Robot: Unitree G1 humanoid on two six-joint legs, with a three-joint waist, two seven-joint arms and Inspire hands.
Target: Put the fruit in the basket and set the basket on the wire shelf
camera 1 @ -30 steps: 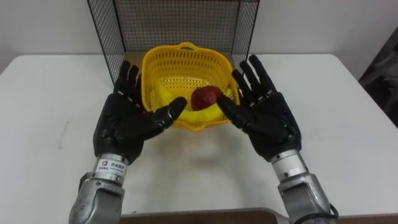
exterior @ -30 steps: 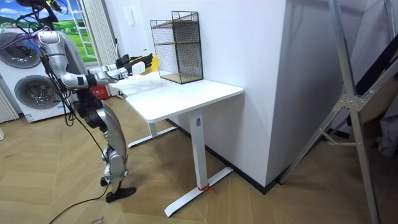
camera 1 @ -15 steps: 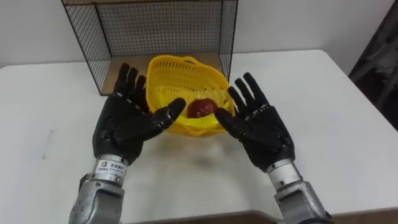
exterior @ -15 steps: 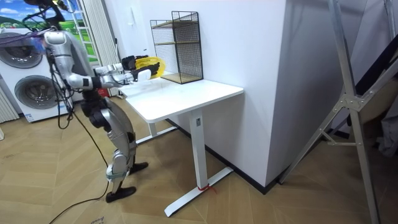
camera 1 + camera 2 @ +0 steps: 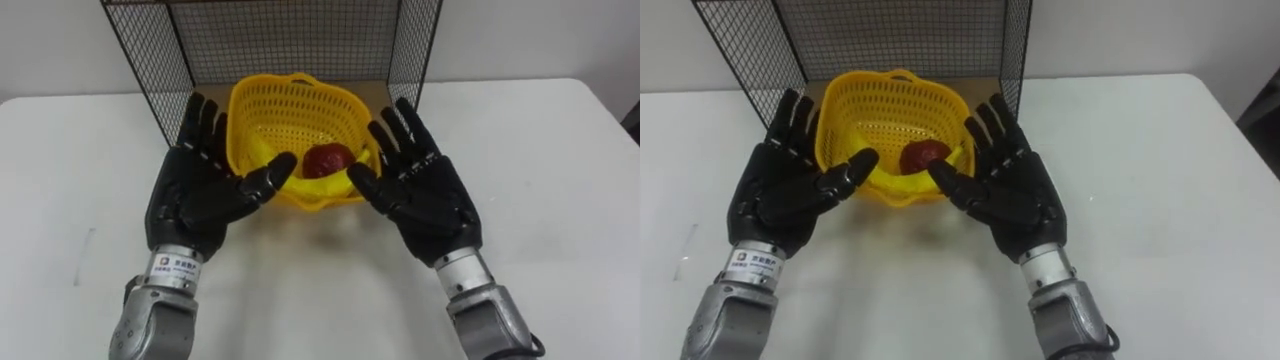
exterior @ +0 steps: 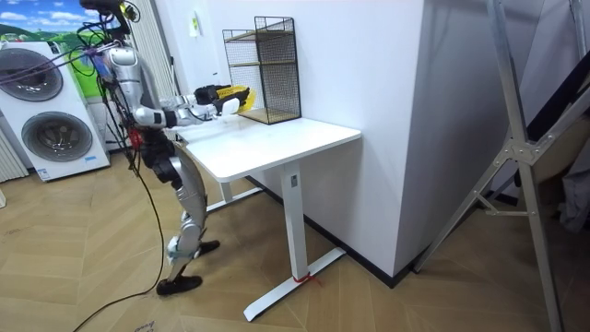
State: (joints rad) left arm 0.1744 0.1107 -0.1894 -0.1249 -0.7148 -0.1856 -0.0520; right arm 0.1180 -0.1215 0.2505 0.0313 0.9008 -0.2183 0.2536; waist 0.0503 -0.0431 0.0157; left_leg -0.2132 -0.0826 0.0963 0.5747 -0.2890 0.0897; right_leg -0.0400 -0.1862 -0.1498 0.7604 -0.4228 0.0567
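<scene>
Flanking the yellow basket [image 5: 290, 115] at frame centre, left hand [image 5: 198, 195] and right hand [image 5: 428, 197] spread straight fingers; light, flexible walls probably favour opposed side pressure.

Bare white worktop [image 5: 560, 170] on both sides and in front. Straight ahead, black wire shelf [image 5: 290, 40], front open, mesh side walls narrowing entry. Before it, yellow basket [image 5: 290, 110] between flat-fingered left hand [image 5: 195, 195] and right hand [image 5: 425, 195].
</scene>
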